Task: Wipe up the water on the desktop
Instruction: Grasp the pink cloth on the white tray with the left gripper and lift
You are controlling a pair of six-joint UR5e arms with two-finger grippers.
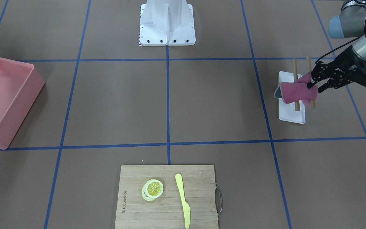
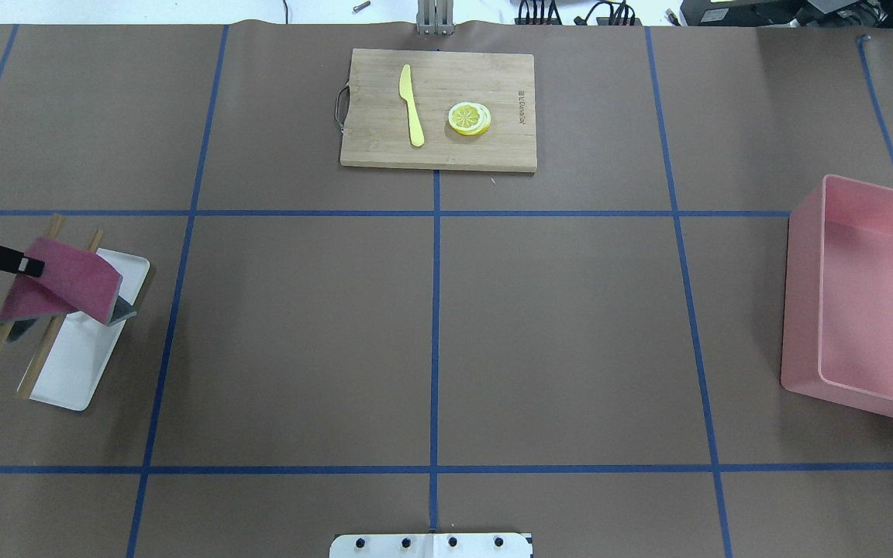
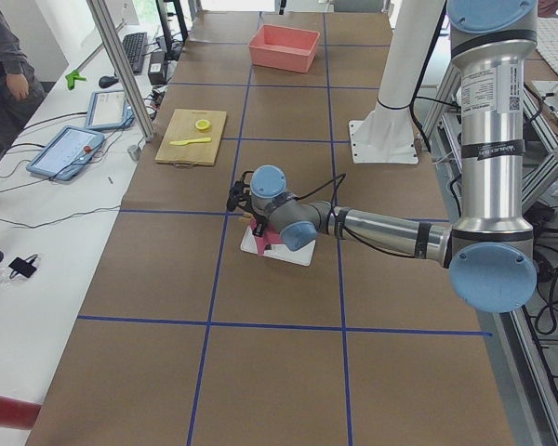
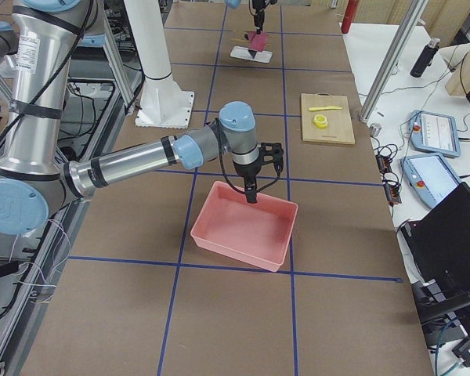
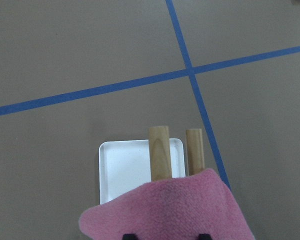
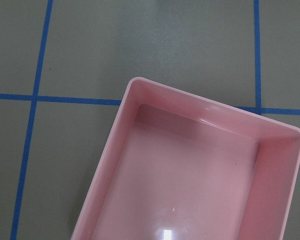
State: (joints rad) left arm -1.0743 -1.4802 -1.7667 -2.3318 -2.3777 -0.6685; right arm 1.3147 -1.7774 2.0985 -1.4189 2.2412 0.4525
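Observation:
The brown desktop with its blue tape grid shows no water that I can make out. My left gripper is closing on a pink cloth at the table's left end. The cloth drapes over two wooden rods above a white tray. In the overhead view the cloth hangs over the rods. In the left wrist view the cloth fills the bottom edge. My right gripper hangs over the pink bin; it is open.
A bamboo cutting board at the far middle holds a yellow knife and lemon slices. The pink bin stands at the right end. The robot's white base stands at the near edge.

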